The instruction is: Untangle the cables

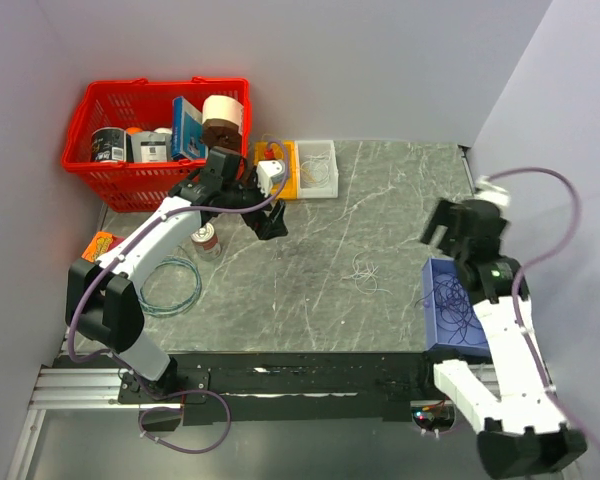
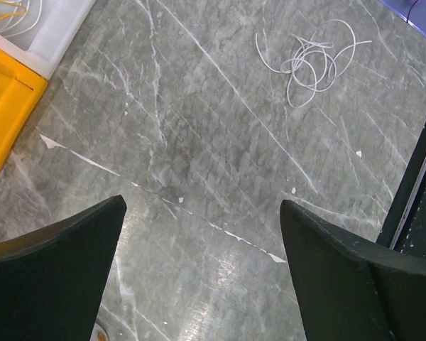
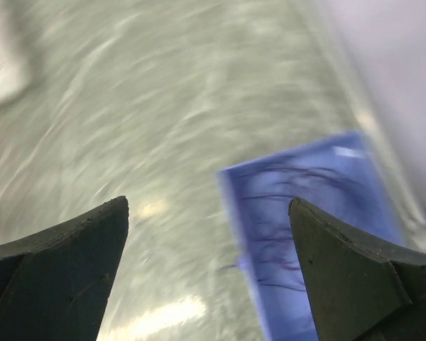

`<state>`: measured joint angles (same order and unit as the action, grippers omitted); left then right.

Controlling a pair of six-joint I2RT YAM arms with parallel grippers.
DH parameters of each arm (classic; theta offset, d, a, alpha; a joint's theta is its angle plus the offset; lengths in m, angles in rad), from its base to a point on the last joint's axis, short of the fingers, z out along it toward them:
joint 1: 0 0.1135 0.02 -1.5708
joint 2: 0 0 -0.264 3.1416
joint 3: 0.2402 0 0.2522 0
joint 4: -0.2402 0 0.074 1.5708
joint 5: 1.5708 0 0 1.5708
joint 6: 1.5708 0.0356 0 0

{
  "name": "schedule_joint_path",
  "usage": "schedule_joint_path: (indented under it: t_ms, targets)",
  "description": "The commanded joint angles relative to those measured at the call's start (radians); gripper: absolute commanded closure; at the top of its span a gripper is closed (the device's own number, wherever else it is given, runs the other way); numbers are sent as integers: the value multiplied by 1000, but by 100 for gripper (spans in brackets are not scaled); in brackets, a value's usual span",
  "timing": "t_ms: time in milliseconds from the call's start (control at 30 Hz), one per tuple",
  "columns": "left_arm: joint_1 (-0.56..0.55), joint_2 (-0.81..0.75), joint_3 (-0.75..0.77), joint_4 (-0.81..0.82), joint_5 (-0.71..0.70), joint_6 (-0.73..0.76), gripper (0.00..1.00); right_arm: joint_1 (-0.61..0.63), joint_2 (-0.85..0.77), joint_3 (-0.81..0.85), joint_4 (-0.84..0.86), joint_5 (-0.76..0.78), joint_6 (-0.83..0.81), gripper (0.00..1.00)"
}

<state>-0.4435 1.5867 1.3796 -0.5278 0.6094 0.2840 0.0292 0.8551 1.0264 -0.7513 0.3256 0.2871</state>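
Note:
A pale grey-white cable [image 1: 365,272] lies loose on the grey table, also in the left wrist view [image 2: 309,60]. Dark purple cables [image 1: 452,305] lie in a blue tray [image 1: 435,335] at the right; in the blurred right wrist view the cables [image 3: 284,213] sit in the tray [image 3: 369,206]. A yellow-orange cable and a white one lie in a white tray [image 1: 318,150] at the back. My left gripper [image 1: 270,222] [image 2: 202,202] is open and empty, left of the white cable. My right gripper [image 1: 438,238] [image 3: 208,202] is open and empty above the blue tray's far edge.
A red basket [image 1: 110,178] of goods stands at the back left. A small can [image 1: 208,240], a teal coiled hoop [image 1: 170,285] and an orange packet [image 1: 98,245] lie at the left. The yellow tray [image 2: 3,106] and white tray [image 2: 53,32] also show in the left wrist view.

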Motion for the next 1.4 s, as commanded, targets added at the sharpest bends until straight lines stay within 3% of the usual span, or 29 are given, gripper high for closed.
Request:
schedule_joint_path:
  t_ms: [0,133,367,433,467,500,533,567,600,633,833,933,967,1067,1133,1367]
  targets:
    - [20,-5,9,12,12,11,4,191,136,-38,84,-141,-42,0]
    - [55,-14,-4,3,9,17,4,326,385,-49,102,-184,-9,0]
    - [101,-21,-5,-8,18,24,4,357,628,-9,147,-272,12,0]
    - [106,-14,-1,-9,18,24,4,356,694,6,152,-299,12,5]
    - [108,-11,-1,-11,20,24,4,356,714,12,152,-313,9,11]
    - [108,-8,2,-11,20,26,4,359,745,27,147,-319,9,34]
    - [108,-5,3,-14,20,26,4,360,752,34,138,-319,11,50]
    - [109,-2,3,-12,20,24,4,359,754,40,132,-319,14,82]
    - [109,-1,4,-12,18,26,4,360,743,47,127,-310,14,95]
    - [109,1,4,-12,18,27,4,359,733,54,122,-287,14,100]
    - [109,15,12,-14,21,26,4,406,596,187,69,-247,-89,100]
    - [111,21,12,-15,18,26,4,477,518,293,118,-319,-240,100]
    - [112,22,12,-17,16,29,4,488,465,307,154,-429,-273,100]
    - [112,15,12,-20,7,34,4,489,388,305,346,-546,-336,100]
    - [115,7,12,-20,0,38,4,468,404,336,400,-493,-364,100]
    - [141,-21,-4,-28,-40,47,4,405,782,702,372,-402,-344,100]
